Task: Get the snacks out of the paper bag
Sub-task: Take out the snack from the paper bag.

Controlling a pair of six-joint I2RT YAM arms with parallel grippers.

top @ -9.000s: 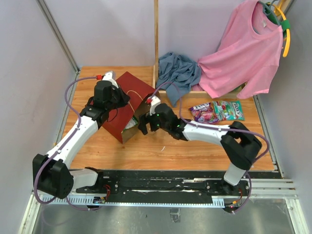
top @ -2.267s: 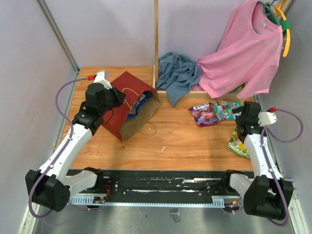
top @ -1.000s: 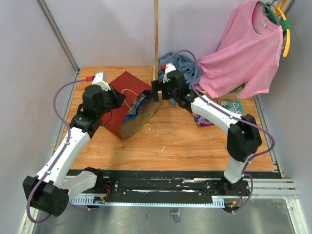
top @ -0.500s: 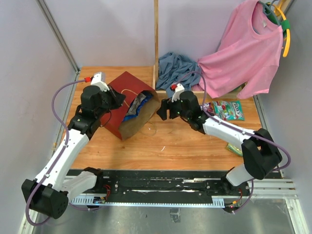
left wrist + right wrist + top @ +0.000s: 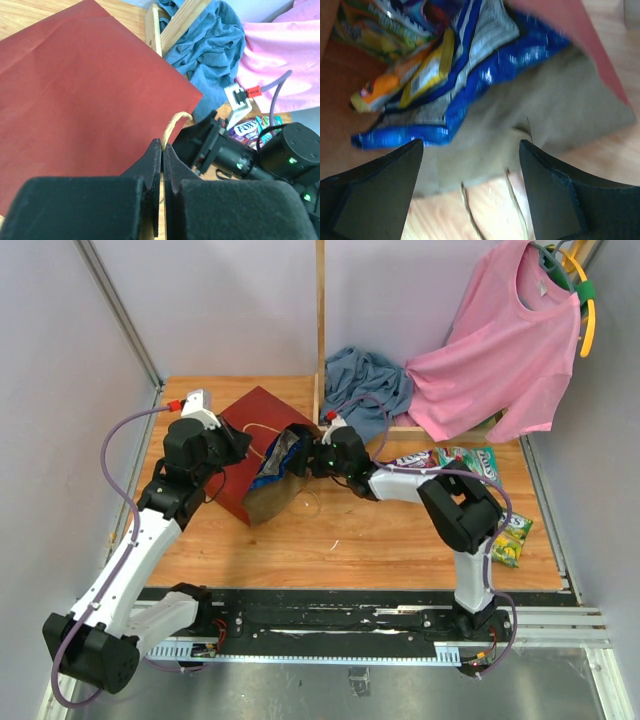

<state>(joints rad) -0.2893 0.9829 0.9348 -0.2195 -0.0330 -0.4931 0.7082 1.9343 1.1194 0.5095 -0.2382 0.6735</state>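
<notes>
The dark-red paper bag (image 5: 245, 440) lies on its side, mouth to the right, brown kraft inside (image 5: 530, 130). My left gripper (image 5: 243, 443) is shut on its cord handle (image 5: 175, 122), above the red side (image 5: 85, 85). My right gripper (image 5: 306, 462) is open at the bag's mouth, its fingers (image 5: 375, 195) apart and empty. Inside lie the blue Doritos bag (image 5: 485, 75), an orange-yellow packet (image 5: 402, 82) and a yellow-green packet (image 5: 375, 25). The Doritos bag also shows in the top view (image 5: 277, 460).
A purple packet (image 5: 412, 459) and a green packet (image 5: 478, 456) lie on the table at the right back, and a yellow-green packet (image 5: 510, 538) at the right front. Blue cloth (image 5: 365, 390) and a pink shirt (image 5: 500, 350) hang at the back. A loose cord loop (image 5: 490, 210) lies before the mouth.
My right gripper has swung left from the table's right side to the bag's mouth, open and empty. My left gripper has kept its hold on the handle.
</notes>
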